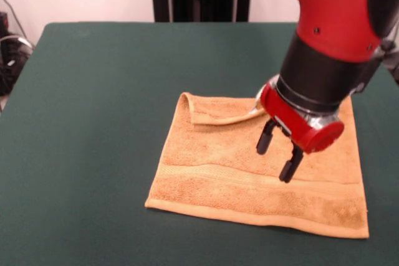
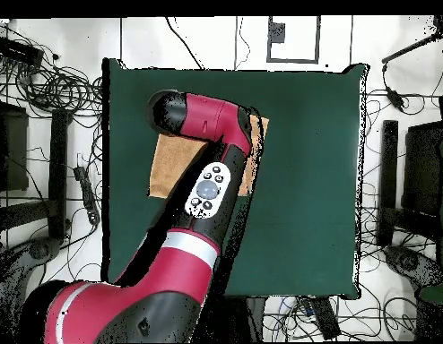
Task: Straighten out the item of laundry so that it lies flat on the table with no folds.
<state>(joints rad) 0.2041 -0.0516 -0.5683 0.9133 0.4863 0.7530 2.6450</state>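
Note:
The golden-orange towel [image 1: 249, 179] lies on the dark green table [image 1: 93, 123], mostly spread out. Its far edge is folded over toward the front in a narrow flap [image 1: 218, 111] near the far left corner. A woven border band runs across its near part. My gripper [image 1: 278, 154] hangs just above the towel's middle right, its two black fingers [image 1: 266, 137] apart and empty. In the overhead view the arm covers most of the towel [image 2: 162, 166], and the gripper is hidden under the arm.
The red and black arm [image 1: 330, 35] comes down from the top right. In the overhead view, cables and stands [image 2: 46, 90] ring the table [image 2: 306, 179].

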